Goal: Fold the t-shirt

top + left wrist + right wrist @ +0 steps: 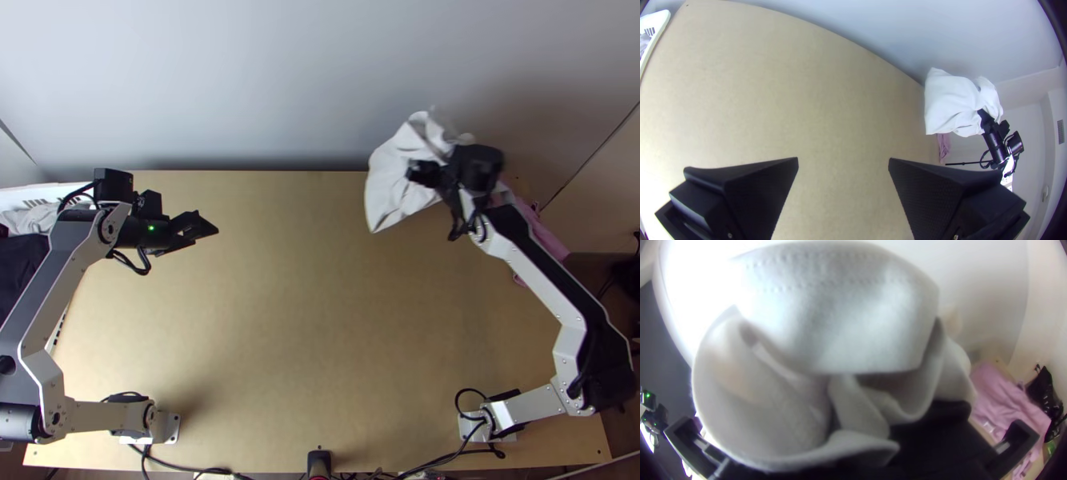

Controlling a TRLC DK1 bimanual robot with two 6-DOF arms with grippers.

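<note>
The right gripper (pixel 418 171) grips the white t-shirt (pixel 387 182), holding it bunched and raised by the far edge of the table (pixel 280 320), right of the middle. The left gripper (pixel 206 229) hangs over the far left part, fingers parted, with nothing between them. Pink cloth (pixel 546 232) lies at the far right.

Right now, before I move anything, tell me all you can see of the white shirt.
The white shirt looks like plain, soft cloth, with two rows of stitching along one band. It is bunched into loose, uneven folds, pinched in the right gripper and held up near the far right edge of the table.
</note>
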